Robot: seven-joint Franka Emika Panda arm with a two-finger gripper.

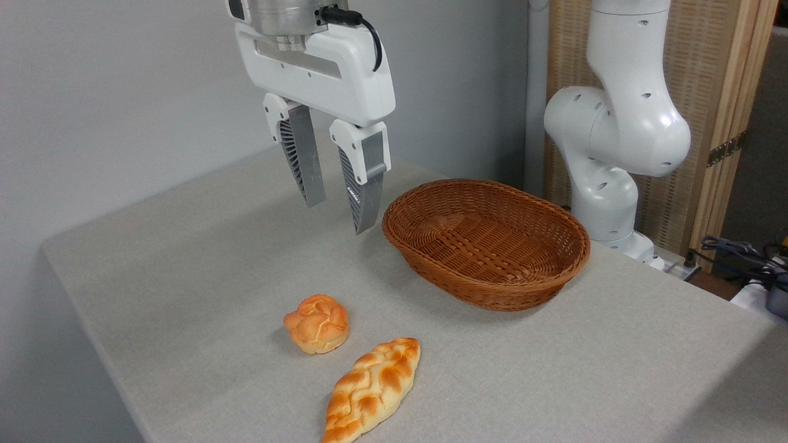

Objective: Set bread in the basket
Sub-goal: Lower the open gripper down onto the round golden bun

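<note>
Nearest, by the front edge of the surface, lies a long braided loaf, pointed at both ends and not the piece to move. Just behind it and a little left, close but apparently not touching, sits the bread: a small round bun, golden-orange on its knotted, lumpy top and paler at the base, resting upright on the surface toward the front-left part.

It looks light and probably soft and springy, so a hard squeeze would likely dent it or make it pop out; a gentle close should do. The glazed-looking top may be somewhat slick, and the bumps give an uneven hold. The better place to take it seems to be across the widest part of its rounded sides, low on the body, with the fingers coming straight down on either side. The side nearest the loaf leaves little room, so the fingers are best set across the other direction.

Further back, toward the right and well apart from the bun, stands the basket, oval, brown wicker, shallow and empty.

Above the middle-back of the surface hangs the gripper, high over the bun and left of the basket, fingers parted and holding nothing
</note>
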